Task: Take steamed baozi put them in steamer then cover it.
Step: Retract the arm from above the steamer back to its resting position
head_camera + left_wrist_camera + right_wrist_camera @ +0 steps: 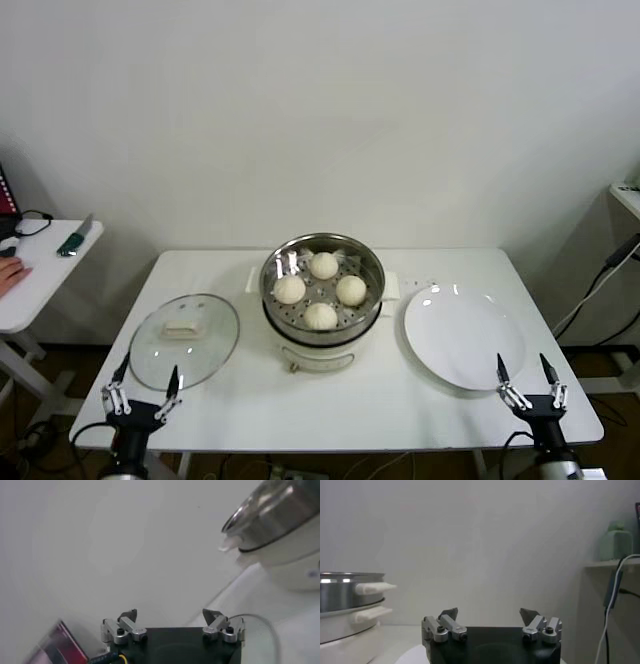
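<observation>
Several cream-white baozi [321, 290] lie inside the shiny steel steamer [366, 263], which sits on its white pot base at the table's middle. The steamer also shows in the left wrist view [272, 511] and the right wrist view [340, 590]. The glass cover [184, 339] with its white handle lies flat on the table to the steamer's left; its rim shows in the left wrist view [265, 625]. My left gripper [145, 385] is open and empty at the front edge, just before the cover. My right gripper [527, 376] is open and empty at the front right.
A flat white plate [463, 335] lies right of the steamer, just beyond my right gripper. A white side table [40, 275] with tools and a person's hand stands at the far left. Cables hang at the far right.
</observation>
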`<move>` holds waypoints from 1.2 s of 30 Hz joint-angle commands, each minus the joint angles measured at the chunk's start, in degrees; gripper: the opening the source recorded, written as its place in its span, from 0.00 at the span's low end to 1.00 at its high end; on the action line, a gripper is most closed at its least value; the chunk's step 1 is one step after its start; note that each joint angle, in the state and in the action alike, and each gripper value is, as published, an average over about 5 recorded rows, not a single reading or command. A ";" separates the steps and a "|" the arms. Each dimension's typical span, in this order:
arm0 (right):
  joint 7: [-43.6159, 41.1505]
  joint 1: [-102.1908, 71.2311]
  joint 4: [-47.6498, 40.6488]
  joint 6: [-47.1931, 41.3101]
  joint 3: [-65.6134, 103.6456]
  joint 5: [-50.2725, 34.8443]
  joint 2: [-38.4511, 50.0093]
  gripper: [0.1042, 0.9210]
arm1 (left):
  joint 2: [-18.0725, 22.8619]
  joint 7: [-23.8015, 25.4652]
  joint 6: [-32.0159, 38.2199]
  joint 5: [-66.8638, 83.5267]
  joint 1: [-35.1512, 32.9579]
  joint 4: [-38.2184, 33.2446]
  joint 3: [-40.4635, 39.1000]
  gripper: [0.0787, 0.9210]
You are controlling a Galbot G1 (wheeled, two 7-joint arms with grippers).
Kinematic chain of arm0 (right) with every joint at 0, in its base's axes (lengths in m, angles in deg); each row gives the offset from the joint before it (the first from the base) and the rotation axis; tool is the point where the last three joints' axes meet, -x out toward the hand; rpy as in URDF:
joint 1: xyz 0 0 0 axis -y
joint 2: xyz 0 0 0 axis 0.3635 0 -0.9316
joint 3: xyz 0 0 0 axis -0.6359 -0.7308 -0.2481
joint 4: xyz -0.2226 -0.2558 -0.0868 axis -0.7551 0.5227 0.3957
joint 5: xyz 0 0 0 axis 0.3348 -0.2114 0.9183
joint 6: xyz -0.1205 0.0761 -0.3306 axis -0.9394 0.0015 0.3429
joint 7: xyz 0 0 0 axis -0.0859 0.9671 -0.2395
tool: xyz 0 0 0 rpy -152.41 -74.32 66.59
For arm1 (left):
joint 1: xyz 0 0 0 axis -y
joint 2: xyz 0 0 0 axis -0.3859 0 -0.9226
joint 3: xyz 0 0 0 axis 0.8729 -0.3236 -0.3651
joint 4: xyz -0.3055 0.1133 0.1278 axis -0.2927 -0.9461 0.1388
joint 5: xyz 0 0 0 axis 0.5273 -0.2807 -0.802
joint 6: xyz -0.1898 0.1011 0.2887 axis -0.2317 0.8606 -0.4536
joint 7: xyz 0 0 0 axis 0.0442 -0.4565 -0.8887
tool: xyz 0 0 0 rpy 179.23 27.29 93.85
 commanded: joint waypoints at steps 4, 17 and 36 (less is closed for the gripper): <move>0.64 -1.07 -2.39 2.56 -2.91 1.83 -1.96 0.88 | -5.32 -12.20 -3.10 -30.35 9.06 14.03 -0.64 0.88; 0.89 -0.92 -1.75 2.12 -2.56 1.80 -2.00 0.88 | -8.24 -10.13 -4.91 -33.51 18.15 25.88 -2.50 0.88; 1.05 -1.22 -2.04 2.12 -1.90 2.08 -2.98 0.88 | -9.70 -9.41 -6.66 -35.02 27.36 37.53 -5.43 0.88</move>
